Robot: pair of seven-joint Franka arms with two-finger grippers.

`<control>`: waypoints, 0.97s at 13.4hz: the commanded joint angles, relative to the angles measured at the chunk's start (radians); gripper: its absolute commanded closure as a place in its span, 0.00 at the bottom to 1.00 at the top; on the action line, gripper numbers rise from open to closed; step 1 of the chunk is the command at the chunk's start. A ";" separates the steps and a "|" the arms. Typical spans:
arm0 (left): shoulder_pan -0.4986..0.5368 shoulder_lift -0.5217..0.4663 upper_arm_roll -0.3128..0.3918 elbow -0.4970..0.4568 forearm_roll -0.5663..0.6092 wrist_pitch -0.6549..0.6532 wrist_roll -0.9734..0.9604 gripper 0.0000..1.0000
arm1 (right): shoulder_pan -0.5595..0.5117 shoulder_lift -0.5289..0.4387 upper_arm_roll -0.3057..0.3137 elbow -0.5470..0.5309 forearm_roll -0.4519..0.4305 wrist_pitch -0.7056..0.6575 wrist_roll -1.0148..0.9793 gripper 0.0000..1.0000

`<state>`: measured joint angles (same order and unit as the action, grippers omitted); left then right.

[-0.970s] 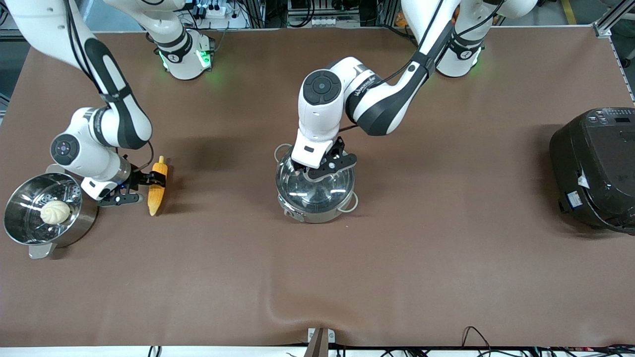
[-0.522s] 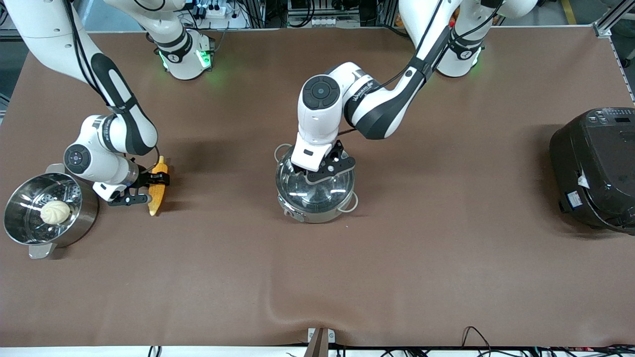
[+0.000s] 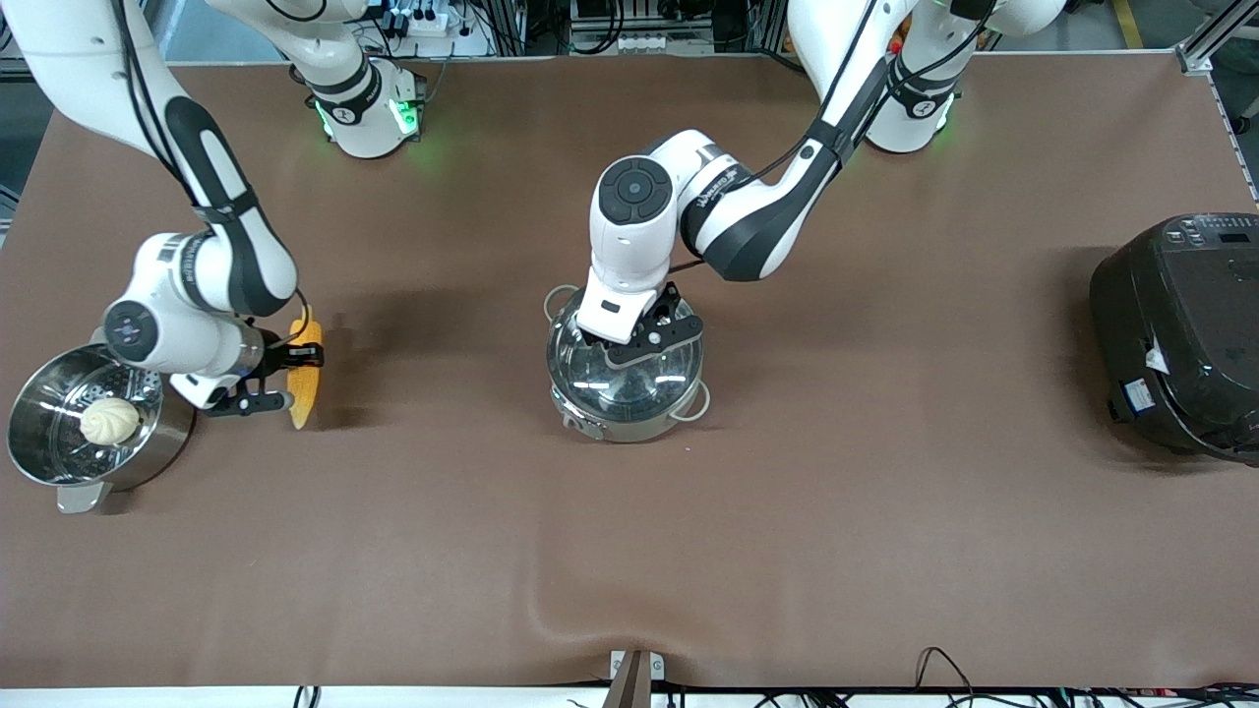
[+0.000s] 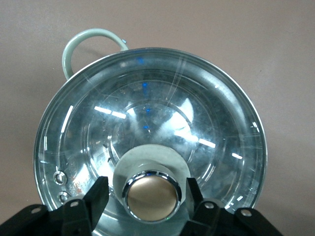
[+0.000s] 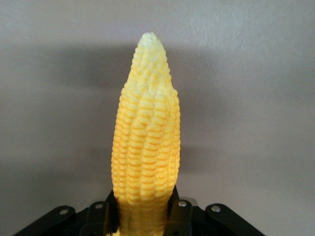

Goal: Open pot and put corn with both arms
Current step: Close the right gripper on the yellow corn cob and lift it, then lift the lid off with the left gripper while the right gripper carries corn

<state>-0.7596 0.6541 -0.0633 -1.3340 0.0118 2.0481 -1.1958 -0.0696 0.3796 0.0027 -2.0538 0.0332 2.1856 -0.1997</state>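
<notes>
Jaws of the left gripper point(image 4: 147, 196) flank the copper knob point(image 4: 150, 194) of the glass lid point(image 3: 626, 356) on the shiny steel pot point(image 3: 618, 418) mid-table; the right gripper point(image 5: 142, 216) clamps knobbly yellow corn point(image 3: 305, 379) beside a perforated steamer pot point(image 3: 148, 442) holding a white bun point(image 3: 108, 421).

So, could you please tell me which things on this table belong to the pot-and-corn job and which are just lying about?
Part of the job:
- pot, lid on
- lid knob, left gripper around it
- corn, held by right gripper

Just lying about:
- steamer pot
- white bun inside it
- black cooker at the left arm's end
</notes>
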 commanded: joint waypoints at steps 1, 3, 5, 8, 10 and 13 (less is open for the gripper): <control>-0.009 0.019 0.008 0.030 0.022 0.003 0.013 0.33 | 0.014 -0.027 0.000 0.124 -0.001 -0.171 0.019 0.93; -0.010 0.021 0.008 0.030 0.022 0.003 0.013 0.42 | 0.028 -0.033 0.003 0.168 0.000 -0.217 0.020 0.93; -0.010 0.022 0.007 0.030 0.022 0.003 0.013 0.59 | 0.063 -0.036 0.000 0.194 -0.001 -0.239 0.022 0.93; -0.010 0.027 0.005 0.029 0.020 0.003 0.012 0.79 | 0.068 -0.047 0.000 0.276 -0.001 -0.369 0.019 0.92; -0.010 0.024 0.005 0.029 0.020 0.003 0.013 1.00 | 0.074 -0.048 0.003 0.319 0.011 -0.429 0.023 0.93; 0.000 -0.039 0.005 0.025 0.025 -0.014 0.015 1.00 | 0.103 -0.039 0.003 0.417 0.065 -0.500 0.039 0.92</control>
<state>-0.7607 0.6574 -0.0634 -1.3270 0.0131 2.0566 -1.1945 0.0110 0.3414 0.0067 -1.7032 0.0736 1.7327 -0.1845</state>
